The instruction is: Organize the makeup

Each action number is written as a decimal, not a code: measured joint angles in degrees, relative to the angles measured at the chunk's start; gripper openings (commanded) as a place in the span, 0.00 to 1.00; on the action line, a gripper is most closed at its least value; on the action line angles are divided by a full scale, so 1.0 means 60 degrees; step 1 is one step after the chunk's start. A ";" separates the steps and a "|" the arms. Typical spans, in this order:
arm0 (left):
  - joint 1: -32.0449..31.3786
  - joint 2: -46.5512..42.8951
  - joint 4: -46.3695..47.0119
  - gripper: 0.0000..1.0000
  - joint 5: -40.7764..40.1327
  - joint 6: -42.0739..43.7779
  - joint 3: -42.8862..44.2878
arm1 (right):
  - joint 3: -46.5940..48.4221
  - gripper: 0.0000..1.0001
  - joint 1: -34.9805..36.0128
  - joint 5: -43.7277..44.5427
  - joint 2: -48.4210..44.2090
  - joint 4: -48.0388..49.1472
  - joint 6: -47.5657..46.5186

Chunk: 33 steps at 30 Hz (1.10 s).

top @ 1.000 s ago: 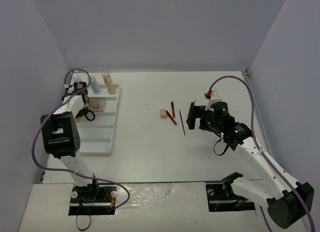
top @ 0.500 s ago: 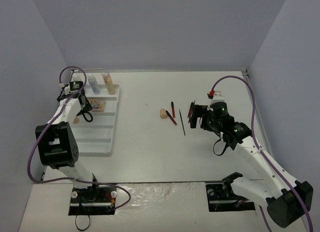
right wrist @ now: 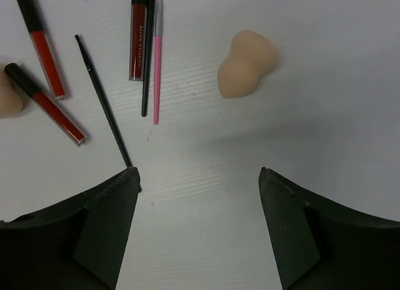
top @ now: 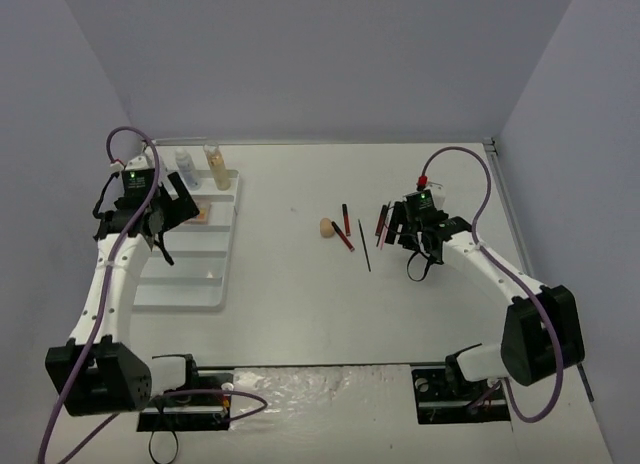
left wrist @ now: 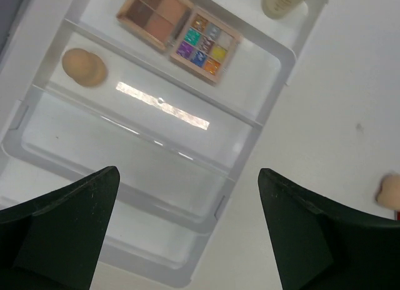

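Observation:
My left gripper (left wrist: 187, 174) (top: 172, 212) hangs open and empty above the white slotted tray (left wrist: 156, 155) (top: 190, 279). In the tray lie a brown eyeshadow palette (left wrist: 155, 16), a colourful palette (left wrist: 205, 43) and a peach sponge (left wrist: 84, 67). Two bottles (top: 187, 167) (top: 215, 166) stand at its far end. My right gripper (right wrist: 199, 171) (top: 395, 226) is open over the table, nothing between its fingers. Just beyond it lie another sponge (right wrist: 245, 64), a pink pencil (right wrist: 157, 59), a black brush (right wrist: 103, 99) and red tubes (right wrist: 139, 34) (right wrist: 47, 105). A third sponge (top: 326, 226) sits left of them.
The tray's near compartments (left wrist: 125, 196) hold nothing. Purple walls close in the table on three sides. Cables loop above both wrists.
My left gripper opened wide and drew up above the tray. The right wrist swung down over the table by the pencils, and its jaws narrowed a little.

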 measured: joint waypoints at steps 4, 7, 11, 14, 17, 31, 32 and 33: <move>-0.0406 -0.1173 -0.0454 0.97 0.0897 -0.0004 -0.0338 | 0.0206 0.68 -0.0355 0.0084 0.1082 0.0388 0.0333; -0.0652 -0.1963 -0.0826 0.97 0.1346 0.0004 -0.0536 | 0.0291 0.65 -0.0617 0.0165 0.1831 0.0682 0.0603; -0.0725 -0.2580 -0.1131 0.97 0.1728 0.0024 -0.0584 | 0.0305 0.61 -0.0966 0.0198 0.2472 0.0978 0.0913; -0.0885 -0.2804 -0.1288 0.97 0.1847 0.0066 -0.0719 | 0.0411 0.54 -0.1119 0.0237 0.2838 0.1225 0.1043; -0.1078 -0.2857 -0.1390 0.97 0.1986 0.0085 -0.0882 | 0.0624 0.47 -0.1209 0.0343 0.3235 0.1381 0.1132; -0.2011 -0.2840 -0.1392 0.97 0.2803 -0.0172 -0.1020 | 0.0845 0.00 -0.1077 0.0175 0.3750 0.2184 0.0682; -0.2101 -0.2836 -0.1361 0.97 0.2882 -0.0219 -0.1019 | 0.0822 0.00 -0.0990 0.0058 0.3615 0.2224 0.0558; -0.2220 -0.2817 -0.1314 0.97 0.2986 -0.0309 -0.1010 | 0.0798 0.00 -0.0837 -0.0158 0.3413 0.2292 0.0329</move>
